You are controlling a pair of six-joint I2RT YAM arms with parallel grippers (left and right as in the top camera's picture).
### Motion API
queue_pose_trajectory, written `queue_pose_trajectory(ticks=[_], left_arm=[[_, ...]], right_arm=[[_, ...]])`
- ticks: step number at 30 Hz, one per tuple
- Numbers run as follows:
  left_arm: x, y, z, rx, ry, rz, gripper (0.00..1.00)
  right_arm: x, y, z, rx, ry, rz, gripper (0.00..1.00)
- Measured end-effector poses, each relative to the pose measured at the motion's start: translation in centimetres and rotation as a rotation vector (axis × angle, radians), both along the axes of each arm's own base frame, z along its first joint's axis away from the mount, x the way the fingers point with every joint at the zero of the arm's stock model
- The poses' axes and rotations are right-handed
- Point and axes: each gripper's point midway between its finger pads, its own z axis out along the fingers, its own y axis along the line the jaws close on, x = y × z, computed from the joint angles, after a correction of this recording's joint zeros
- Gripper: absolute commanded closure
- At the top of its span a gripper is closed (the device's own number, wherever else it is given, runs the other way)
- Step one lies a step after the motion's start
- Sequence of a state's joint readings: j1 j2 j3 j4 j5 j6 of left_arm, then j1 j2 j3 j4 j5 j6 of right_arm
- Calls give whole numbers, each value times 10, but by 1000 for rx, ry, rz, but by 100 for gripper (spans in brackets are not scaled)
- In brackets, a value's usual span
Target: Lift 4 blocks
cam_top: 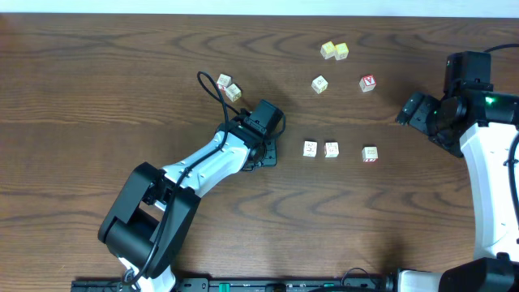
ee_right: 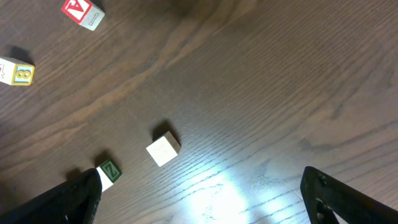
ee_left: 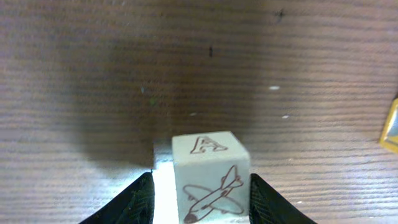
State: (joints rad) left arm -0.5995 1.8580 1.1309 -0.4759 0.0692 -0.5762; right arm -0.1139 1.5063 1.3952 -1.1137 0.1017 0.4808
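A dark wood-grain table [cam_top: 97,57] carries nine small cubes [cam_top: 332,149] overhead, mostly upper right. The left hand [ee_left: 200,194] loosely straddles one airplane-printed block [ee_left: 211,165]; the right hand [ee_right: 202,193] is spread wide.

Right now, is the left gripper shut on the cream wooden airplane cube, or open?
Open: left gripper straddles the cream wooden airplane cube, with a lit gap between cube and one finger.

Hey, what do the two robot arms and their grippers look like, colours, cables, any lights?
The left arm and right arm both have glossy white link shells with bulky black joints. A thin black cable loops out by the left wrist, and a small green light glows on the right wrist. The left fingers and right fingers are matte black tapered wedges.
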Motion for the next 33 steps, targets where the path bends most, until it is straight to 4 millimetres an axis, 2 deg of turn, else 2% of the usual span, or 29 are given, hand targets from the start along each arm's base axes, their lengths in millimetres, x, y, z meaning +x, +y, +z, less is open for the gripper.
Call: queue_pose_trajectory(ticks=[2,4,6,8,9,10,11,12,13,14,15,17,18,19,20,21,22,23,25,26,27,29,30,31,33], left_arm=[[-7,5,-1,20,29,0,52],[-14,11,4,34,57,2,39],[-14,15,24,23,45,12,29],[-2,20,73,-41,-52,39,28],[2,27,104,-78,-115,55,28],[3,32,119,-93,-144,64,28],[0,46,149,-117,-200,82,28],[-2,57,167,-128,-234,100,28],[-7,70,178,-126,-246,123,28],[-10,77,180,-124,-242,135,25],[-15,97,183,-103,-229,176,22],[-16,126,179,-70,-199,248,18],[-14,144,175,-50,-185,285,18],[-12,153,173,-41,-180,305,18],[-10,162,169,-30,-172,323,26],[-10,169,167,-22,-164,338,41],[-7,175,160,-21,-144,345,51],[-4,173,156,-31,-134,329,58],[7,164,146,-55,-123,286,67],[13,160,140,-64,-117,269,77],[18,155,130,-70,-98,252,79],[25,151,115,-76,-71,244,81],[31,149,103,-75,-51,236,81],[32,149,94,-70,-29,233,86],[33,147,73,-64,22,227,91]], right_arm=[[0,0,0,0,0,0,1],[0,0,0,0,0,0,1],[0,0,0,0,0,0,1],[0,0,0,0,0,0,1],[0,0,0,0,0,0,1],[0,0,0,0,0,0,1],[0,0,0,0,0,0,1],[0,0,0,0,0,0,1],[0,0,0,0,0,0,1],[0,0,0,0,0,0,1],[1,0,0,0,-4,0,1],[7,1,2,6,-30,-1,1],[9,3,3,20,-41,3,8],[8,7,2,39,-37,9,28],[8,12,2,69,-35,27,42],[9,15,2,80,-38,35,60],[9,20,1,103,-39,63,77],[7,23,0,107,-25,95,85],[8,28,-8,98,-9,144,88],[11,31,-20,88,-3,166,94],[11,32,-25,85,1,173,99],[13,33,-43,81,17,189,99],[9,33,-61,85,55,193,99],[5,33,-74,90,87,193,99],[-1,33,-95,105,140,191,99]])
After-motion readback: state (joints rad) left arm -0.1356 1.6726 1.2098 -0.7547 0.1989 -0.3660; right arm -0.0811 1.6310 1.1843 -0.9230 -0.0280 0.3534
